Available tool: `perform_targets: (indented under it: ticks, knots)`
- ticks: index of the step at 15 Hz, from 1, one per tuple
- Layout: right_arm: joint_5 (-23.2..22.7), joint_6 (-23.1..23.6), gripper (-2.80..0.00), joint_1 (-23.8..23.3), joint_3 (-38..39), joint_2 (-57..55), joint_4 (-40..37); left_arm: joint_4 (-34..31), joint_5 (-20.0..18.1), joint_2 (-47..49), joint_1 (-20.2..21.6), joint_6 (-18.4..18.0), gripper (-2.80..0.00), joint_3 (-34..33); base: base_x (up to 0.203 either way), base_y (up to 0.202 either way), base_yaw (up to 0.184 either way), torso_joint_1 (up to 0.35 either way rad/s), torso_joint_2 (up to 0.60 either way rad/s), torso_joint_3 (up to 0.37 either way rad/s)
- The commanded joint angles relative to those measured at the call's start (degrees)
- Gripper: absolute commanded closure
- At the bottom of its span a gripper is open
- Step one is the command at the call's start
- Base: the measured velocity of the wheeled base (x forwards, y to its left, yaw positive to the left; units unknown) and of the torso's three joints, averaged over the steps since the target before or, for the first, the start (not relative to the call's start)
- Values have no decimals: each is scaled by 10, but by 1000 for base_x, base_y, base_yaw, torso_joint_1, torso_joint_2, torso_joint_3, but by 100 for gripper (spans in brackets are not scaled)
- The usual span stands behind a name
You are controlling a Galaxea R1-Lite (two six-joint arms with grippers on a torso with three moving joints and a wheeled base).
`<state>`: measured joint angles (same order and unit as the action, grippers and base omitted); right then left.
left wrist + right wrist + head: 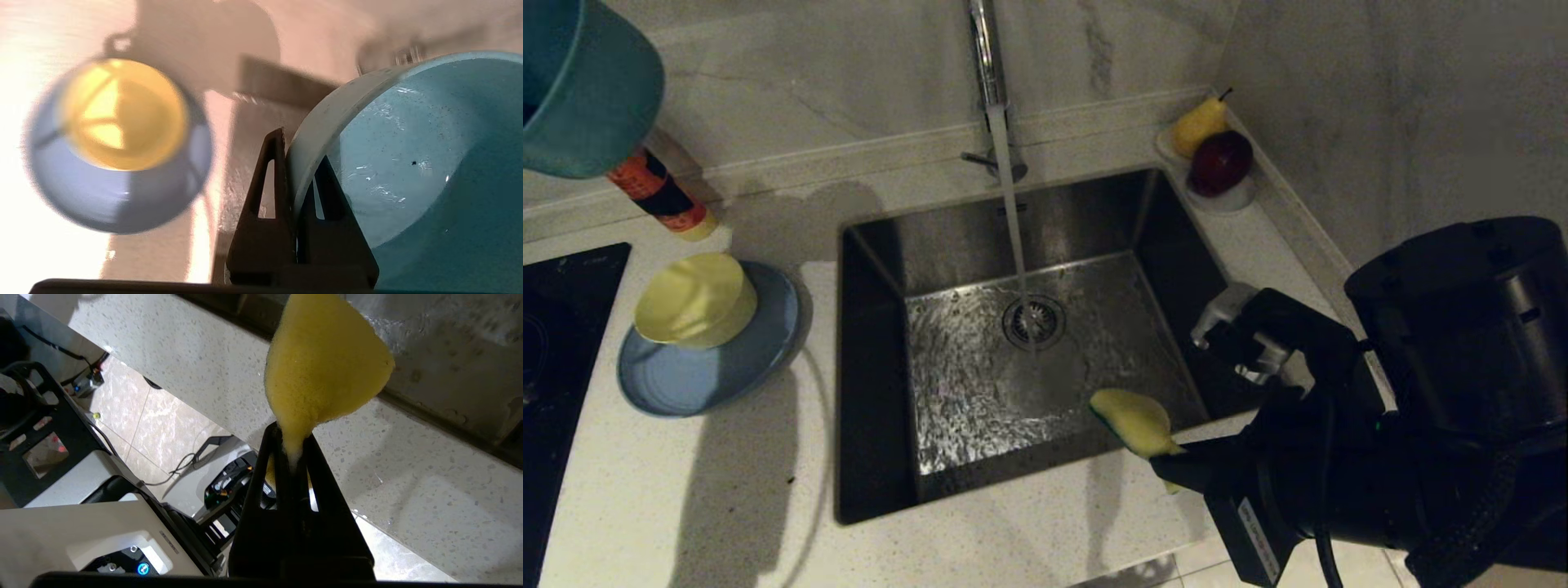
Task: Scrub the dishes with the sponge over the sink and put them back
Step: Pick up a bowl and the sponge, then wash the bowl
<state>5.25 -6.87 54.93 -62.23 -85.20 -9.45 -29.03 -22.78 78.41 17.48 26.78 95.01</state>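
Observation:
High at the far left hangs the teal-blue bowl (580, 90), tilted. My left gripper (298, 159) is shut on the rim of this bowl (429, 163), one finger inside and one outside. Below it, the pale yellow bowl (694, 298) sits upright on the light-blue plate (686, 384), left of the sink (874, 392). In the left wrist view the yellow bowl (122, 114) and plate (114, 204) appear blurred. My right gripper (1168, 465) is shut on the yellow sponge (1135, 420) over the sink's front right corner. The sponge (322, 371) bulges past that gripper (292, 437).
Water runs from the chrome tap (988, 57) onto the drain strainer (1033, 321). A bottle with an orange and black label (662, 192) stands behind the plate. A black hob (556, 327) lies at the left. A small white dish with fruit (1217, 163) sits at the back right.

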Motion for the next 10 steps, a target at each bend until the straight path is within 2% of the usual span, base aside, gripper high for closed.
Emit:
perform_targets:
  ticks: [1, 2, 4, 7, 10]
  knots:
    - [0, -1, 0, 0, -1, 10, 0, 0, 48, 21, -90, -54, 0, -21, 0, 0, 0, 0, 0, 0]
    - [0, -1, 0, 0, -2, 15, 0, 2, 71, 32, -119, -80, 0, -33, 0, 0, 0, 0, 0, 0]
    - [-3, -1, 0, 0, -4, 21, 0, 3, 120, 57, -182, -98, 0, -44, 0, 0, 0, 0, 0, 0]
    - [-14, -1, 0, 0, -4, 38, -1, 13, 197, 104, -267, -103, 0, -50, 0, 0, 0, 0, 0, 0]
    - [-30, -1, 0, 0, -2, 51, -2, 74, 259, 138, -340, -99, 0, -76, 0, 0, 0, 0, 0, 0]
